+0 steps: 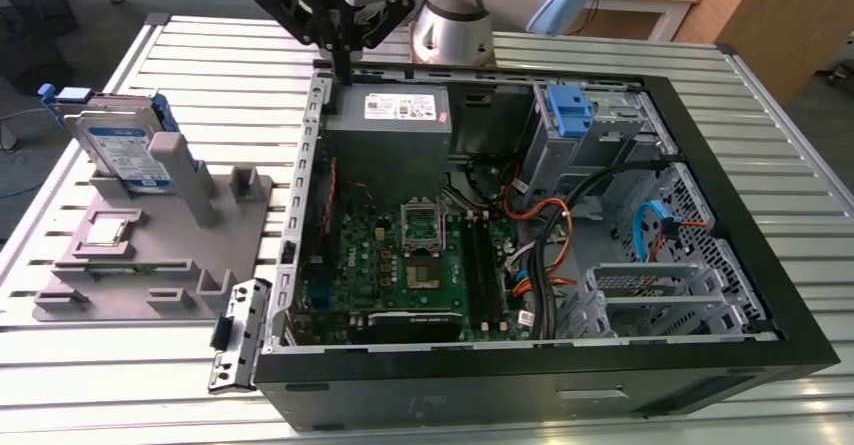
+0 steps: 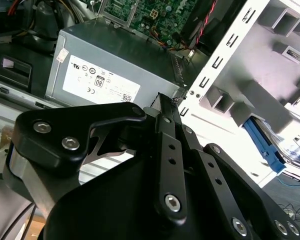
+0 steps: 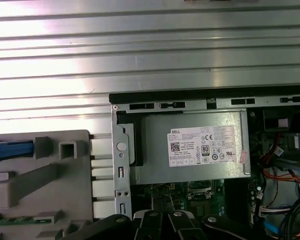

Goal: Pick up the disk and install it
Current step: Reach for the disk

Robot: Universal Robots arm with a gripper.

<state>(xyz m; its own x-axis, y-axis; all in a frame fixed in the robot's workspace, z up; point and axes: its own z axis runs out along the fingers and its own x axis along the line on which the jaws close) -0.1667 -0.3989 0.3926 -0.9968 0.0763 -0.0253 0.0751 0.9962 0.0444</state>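
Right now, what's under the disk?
The silver rectangular disk in its blue plastic frame stands upright on the grey plastic fixture tray. A grey post covers its lower edge, so the seating slot is hidden.

My arm point(image 1: 454, 27) looks silver-grey, perhaps blue-capped; my gripper point(image 2: 162, 102) is black linkage studded with silver screws point(image 2: 171, 201).

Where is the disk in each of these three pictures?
Exterior view: the disk stands upright on the grey stand, at the exterior view's left.
Second wrist view: its blue frame, beside the stand.
First wrist view: its blue edge, on the stand.
Shared landmark: the grey box with the white sticker.
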